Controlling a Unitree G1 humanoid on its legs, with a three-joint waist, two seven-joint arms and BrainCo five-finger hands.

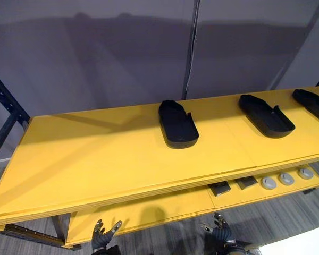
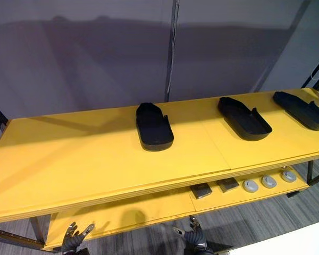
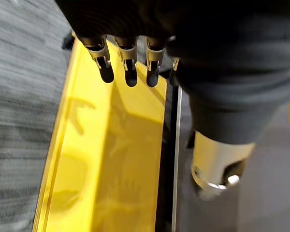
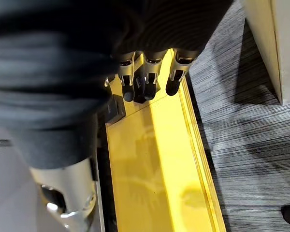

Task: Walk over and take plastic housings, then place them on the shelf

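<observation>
Housings: I see three on the yellow shelf, middle housing by the back edge, second housing and end housing rightward. Left hand and right hand hang loose-fingered, empty.

We see the left hand at the near left edge and the right hand at the near right, both dark over the back and wrist. Up close we find that cover black and finely ribbed, like a soft sleeve. From under it come the left fingers: silver segments with small metal links, each ending in a rounded black tip. The right fingers look the same. The left thumb and the right thumb are thick, smooth silver cylinders, each with a dark recess and a bright round fastener near its end
</observation>
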